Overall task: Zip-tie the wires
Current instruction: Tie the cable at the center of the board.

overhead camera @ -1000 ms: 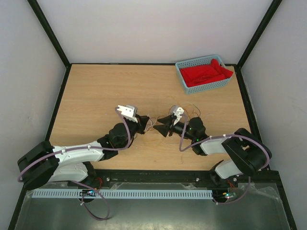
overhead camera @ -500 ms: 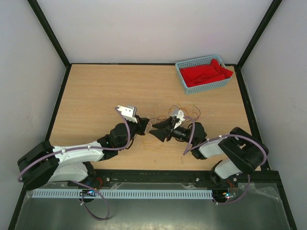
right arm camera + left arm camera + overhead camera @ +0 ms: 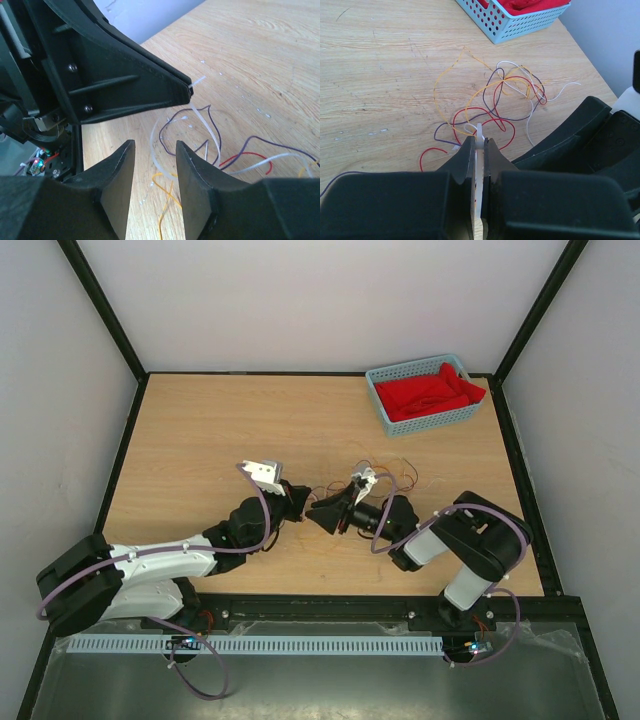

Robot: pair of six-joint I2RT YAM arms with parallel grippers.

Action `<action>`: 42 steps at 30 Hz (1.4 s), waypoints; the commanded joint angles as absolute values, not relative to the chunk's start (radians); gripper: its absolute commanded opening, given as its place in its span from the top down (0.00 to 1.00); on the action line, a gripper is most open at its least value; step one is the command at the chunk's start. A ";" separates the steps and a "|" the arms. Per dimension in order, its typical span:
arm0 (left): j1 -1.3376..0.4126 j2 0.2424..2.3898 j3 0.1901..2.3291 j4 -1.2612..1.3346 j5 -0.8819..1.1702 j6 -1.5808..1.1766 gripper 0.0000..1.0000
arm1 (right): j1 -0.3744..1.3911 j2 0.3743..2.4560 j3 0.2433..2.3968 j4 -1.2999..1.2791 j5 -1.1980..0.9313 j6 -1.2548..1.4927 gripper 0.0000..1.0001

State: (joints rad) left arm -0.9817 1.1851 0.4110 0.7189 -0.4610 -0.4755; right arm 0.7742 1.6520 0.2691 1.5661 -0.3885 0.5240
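The wooden bench (image 3: 220, 430) is seen from above. The left arm (image 3: 160, 560) and right arm (image 3: 480, 540) are reached in toward its middle, so that the two sets of jaws are brought nearly tip to tip. A blue basket (image 3: 385, 412) holding a red cloth (image 3: 430, 395) is set at the far right corner. The left jaws are pressed together on a white zip tie (image 3: 479, 134), whose end is shown just past their tips. The right jaws are held apart with nothing clamped between them. The wires (image 3: 496, 97) — red, orange, dark and white strands, loosely tangled — are laid on the bench just ahead of the left jaws and below the gap of the right ones, gripped by neither.
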 commanded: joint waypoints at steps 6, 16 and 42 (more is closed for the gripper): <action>-0.992 1.190 0.422 0.730 -0.494 -0.495 1.00 | 0.813 1.702 0.332 1.651 -0.373 0.551 0.54; -1.008 1.198 0.422 0.730 -0.525 -0.493 1.00 | 0.821 1.721 0.357 1.635 -0.342 0.554 0.78; -1.026 1.189 0.378 0.729 -0.584 -0.534 0.77 | 0.821 1.723 0.382 1.553 -0.262 0.589 1.00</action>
